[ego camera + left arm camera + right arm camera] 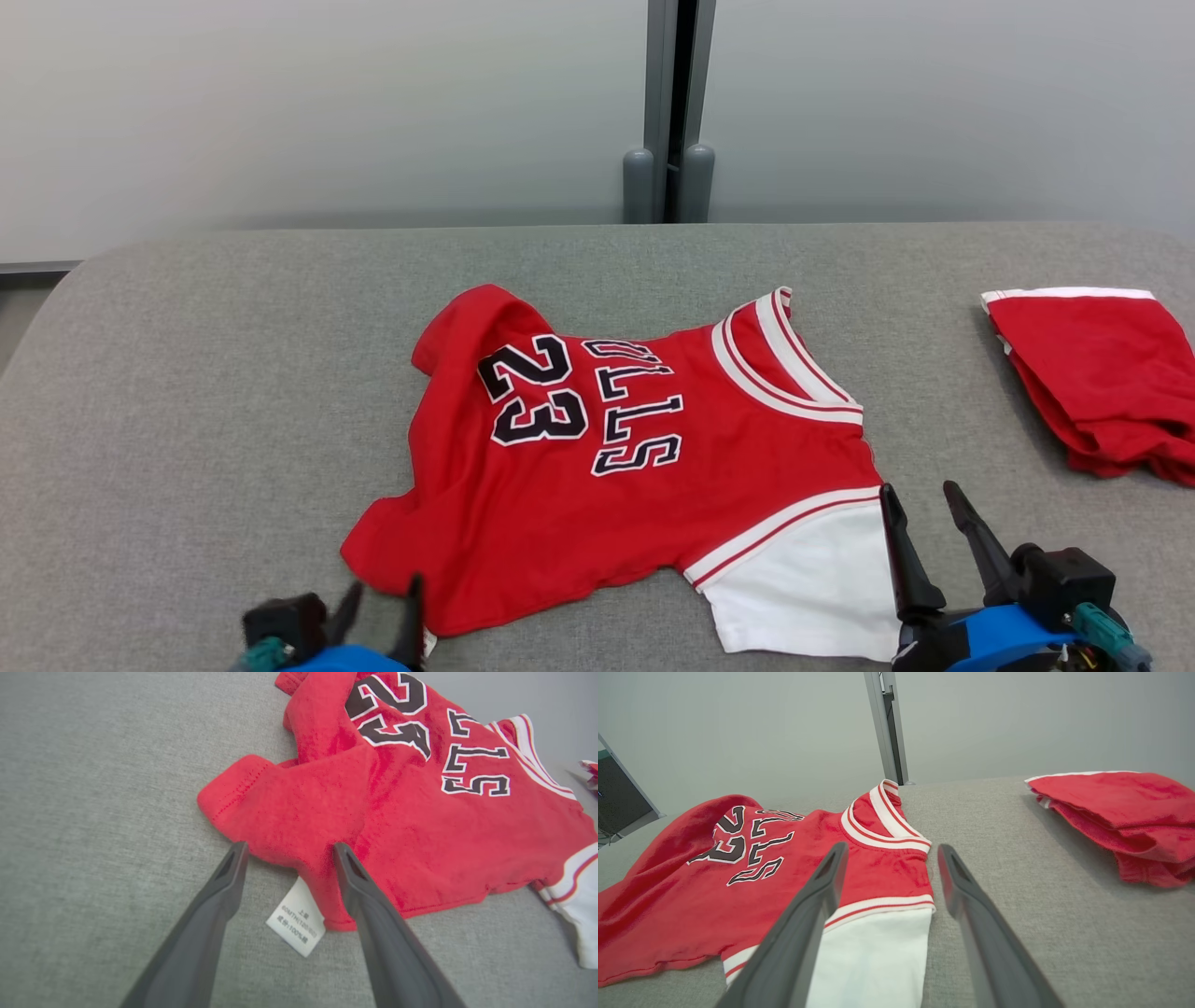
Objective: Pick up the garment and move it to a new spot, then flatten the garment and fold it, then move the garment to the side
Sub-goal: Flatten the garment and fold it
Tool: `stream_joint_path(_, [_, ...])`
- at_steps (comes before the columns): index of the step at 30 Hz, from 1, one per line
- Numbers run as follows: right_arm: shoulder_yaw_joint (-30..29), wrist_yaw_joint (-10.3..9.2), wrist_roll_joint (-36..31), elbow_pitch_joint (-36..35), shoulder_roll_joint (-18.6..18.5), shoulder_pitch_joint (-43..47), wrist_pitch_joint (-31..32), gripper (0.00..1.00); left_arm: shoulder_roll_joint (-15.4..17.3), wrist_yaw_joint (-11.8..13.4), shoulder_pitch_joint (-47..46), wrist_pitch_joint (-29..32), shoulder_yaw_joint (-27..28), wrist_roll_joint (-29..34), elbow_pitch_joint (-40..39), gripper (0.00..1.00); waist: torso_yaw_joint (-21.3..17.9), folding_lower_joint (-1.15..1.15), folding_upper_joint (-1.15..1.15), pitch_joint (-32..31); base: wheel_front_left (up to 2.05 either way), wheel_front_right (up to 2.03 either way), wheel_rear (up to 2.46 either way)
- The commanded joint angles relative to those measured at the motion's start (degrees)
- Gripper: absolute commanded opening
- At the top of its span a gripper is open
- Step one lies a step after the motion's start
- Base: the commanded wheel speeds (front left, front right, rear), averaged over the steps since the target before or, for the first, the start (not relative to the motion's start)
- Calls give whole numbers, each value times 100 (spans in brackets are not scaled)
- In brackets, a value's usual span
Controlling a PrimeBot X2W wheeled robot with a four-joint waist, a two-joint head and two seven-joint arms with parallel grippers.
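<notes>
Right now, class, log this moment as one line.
jersey: spread, unfolded | left gripper: open, at red edge | right gripper: open, at white sleeve

Left claw (385,583) and right claw (918,486) — long dark tapered fingers (906,551), blue shells (1004,635), black blocks (1074,569), teal plugs (1102,635)

The light is soft and even in all three views, and nothing glares. In the head view the folded red cloth (1102,373) throws a faint shadow on the grey table (187,373) at its left side. The garment (597,467) is sharp there, with crisp letters. In the left wrist view the fingers (201,933) of the left gripper (289,844) look a little soft near the bottom edge, and the print on the label (296,917) is hardly readable. In the right wrist view the fingers (798,933) of the right gripper (893,845) blur at the bottom, and the grey post (885,718) at upper middle leans, bent by the wide lens.
</notes>
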Motion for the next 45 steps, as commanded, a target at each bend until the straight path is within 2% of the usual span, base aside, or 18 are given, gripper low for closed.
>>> stream_joint_path(1, [-59, 0, -57, -11, -6, 42, -19, 100, 112, 92, -87, -99, 109, 5, -92, 100, 12, 0, 0, -11, 0, 0, 0])
stream_joint_path(8, [-183, 0, -101, 4, -5, 2, -19, 100, 329, 262, -132, -436, 389, 62, -409, 100, 60, 0, 0, -52, 0, 0, 0])
stream_joint_path(14, [-156, 0, -16, 20, -6, 20, -19, 100, 252, 57, -251, -821, 380, 114, -334, 100, 11, 0, 0, -151, 0, 0, 0])
stream_joint_path(17, [-165, 0, 23, 16, -6, 45, -19, 100, 111, -78, -306, -1007, 345, 187, -238, 100, -42, 0, 0, -207, 0, 0, 0])
stream_joint_path(24, [-64, 0, 102, 74, -6, 112, -19, 100, -63, -213, -343, -1140, 405, 405, 23, 100, -153, 0, 0, -314, 0, 0, 0])
stream_joint_path(45, [45, 0, -77, 239, -5, 197, -14, 100, -247, -331, -179, -1155, 698, 919, 190, 100, -118, 0, 0, -389, 0, 0, 0])
